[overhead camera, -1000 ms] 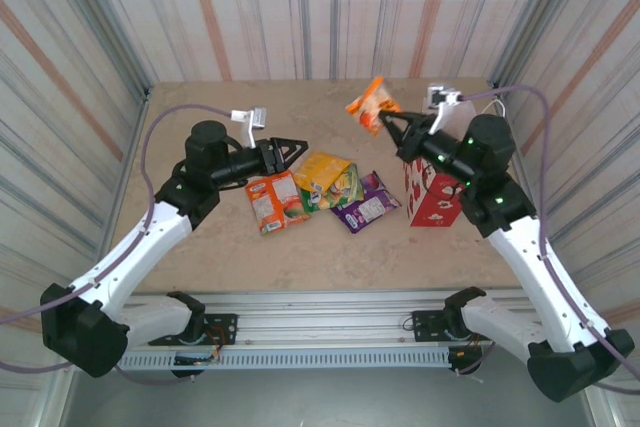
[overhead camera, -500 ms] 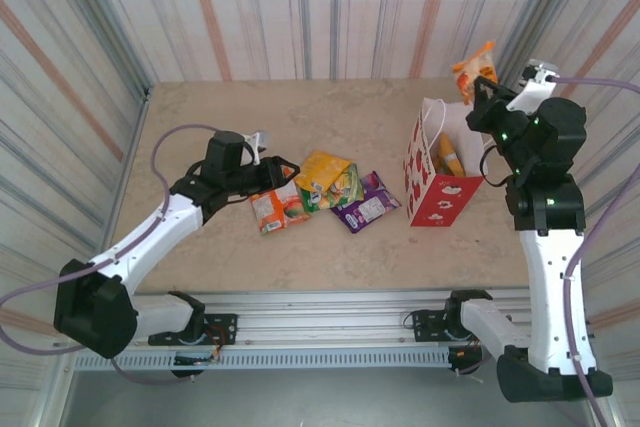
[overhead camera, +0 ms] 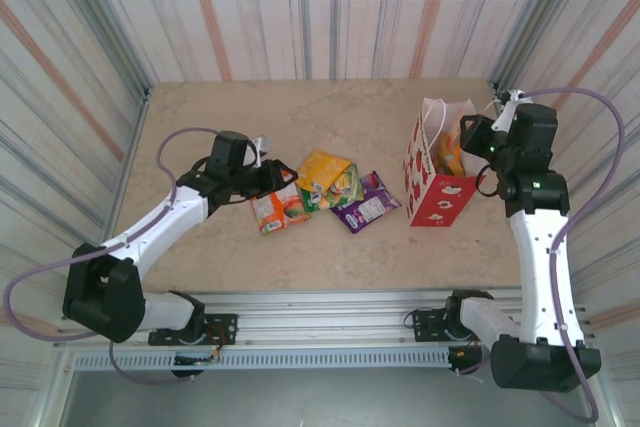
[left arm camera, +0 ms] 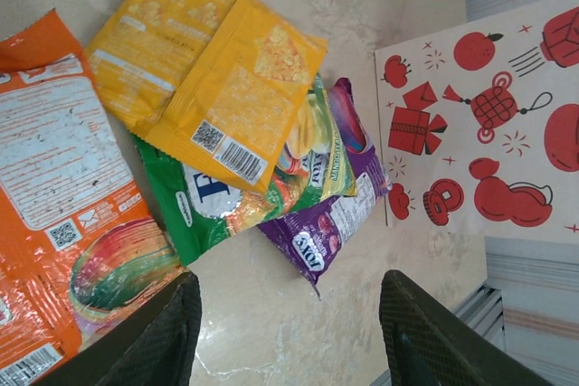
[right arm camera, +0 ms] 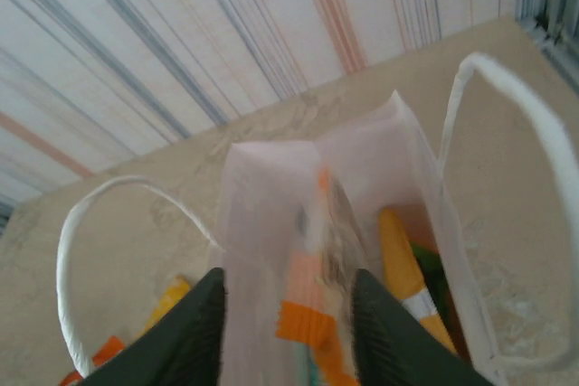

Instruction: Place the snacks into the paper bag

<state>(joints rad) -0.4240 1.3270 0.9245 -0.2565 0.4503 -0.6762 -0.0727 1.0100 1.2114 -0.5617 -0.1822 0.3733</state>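
The paper bag (overhead camera: 432, 197), red with white marks below and white above, stands at the right of the table. My right gripper (overhead camera: 458, 143) hovers over its mouth. In the right wrist view the jaws (right arm camera: 289, 332) are open, and a blurred orange snack packet (right arm camera: 312, 314) lies between them inside the bag (right arm camera: 271, 187), beside a yellow packet (right arm camera: 403, 268). My left gripper (overhead camera: 275, 179) is open low over the table. Its fingers (left arm camera: 154, 341) straddle bare table next to the orange packet (left arm camera: 54, 178), with the yellow (left arm camera: 199, 79), green (left arm camera: 217, 214) and purple (left arm camera: 335, 223) packets just beyond.
The bag's white cord handles (right arm camera: 498, 88) loop up on both sides of my right gripper. Striped walls close in the table on three sides. The bag's printed side (left arm camera: 488, 124) stands just past the packet pile.
My right arm swung across from the left of the bag to its mouth, and the orange packet has left the jaws and is inside the bag. My left gripper edged lower toward the pile.
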